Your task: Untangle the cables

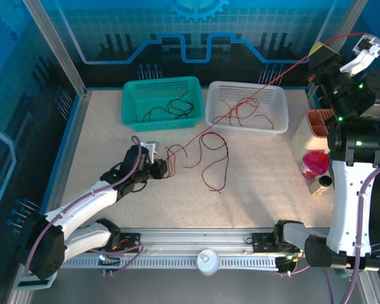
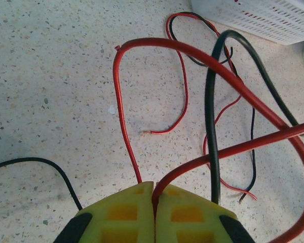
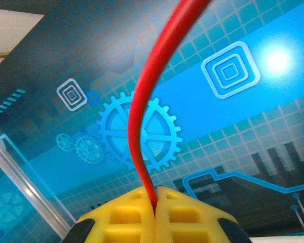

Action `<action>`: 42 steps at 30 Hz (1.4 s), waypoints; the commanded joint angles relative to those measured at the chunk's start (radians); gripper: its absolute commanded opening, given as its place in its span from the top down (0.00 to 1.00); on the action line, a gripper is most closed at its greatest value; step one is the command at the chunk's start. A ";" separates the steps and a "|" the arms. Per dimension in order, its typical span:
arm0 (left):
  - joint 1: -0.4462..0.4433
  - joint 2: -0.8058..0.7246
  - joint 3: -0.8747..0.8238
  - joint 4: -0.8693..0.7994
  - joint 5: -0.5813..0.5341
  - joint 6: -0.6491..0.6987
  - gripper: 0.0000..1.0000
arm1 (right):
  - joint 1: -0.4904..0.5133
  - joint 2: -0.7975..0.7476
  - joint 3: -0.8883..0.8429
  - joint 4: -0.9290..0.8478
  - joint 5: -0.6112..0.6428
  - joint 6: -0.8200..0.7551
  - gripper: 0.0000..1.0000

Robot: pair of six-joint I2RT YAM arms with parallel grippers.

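Left gripper (image 2: 153,191) and right gripper (image 3: 155,195) both pinched shut on one red cable (image 3: 139,111).
You hold it taut: the right gripper raised high, the left low over the table (image 2: 50,76). Loose red and black cables (image 2: 210,126) lie just ahead of the left fingers, with more beyond in the green basket (image 1: 132,104) and white basket (image 1: 277,104).

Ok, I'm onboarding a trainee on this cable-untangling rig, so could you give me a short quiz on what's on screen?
1. True or false: the right tool is shut on a red cable.
2. Seen from above, that cable runs taut across which basket? A the green one, B the white basket.
3. Fill in: near the left tool, loose cables on the table are red and ___.
Key: 1 true; 2 B; 3 black.
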 commanded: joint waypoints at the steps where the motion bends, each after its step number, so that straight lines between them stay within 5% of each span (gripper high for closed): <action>1: 0.020 0.010 0.020 -0.093 -0.005 -0.017 0.98 | -0.030 -0.006 0.032 0.104 -0.018 0.054 1.00; 8: 0.019 -0.083 0.065 -0.139 0.017 0.002 0.47 | 0.006 0.000 -0.026 0.168 -0.194 0.141 1.00; 17: 0.017 -0.185 0.197 -0.149 0.090 0.043 0.20 | 0.265 0.003 -0.045 0.143 -0.204 0.035 1.00; 29: -0.119 -0.043 0.466 0.073 0.317 0.141 0.17 | 0.461 0.078 0.095 0.117 -0.157 -0.023 1.00; 42: -0.257 0.235 0.652 0.198 0.316 0.204 0.18 | 0.601 0.142 0.202 0.058 -0.108 -0.102 1.00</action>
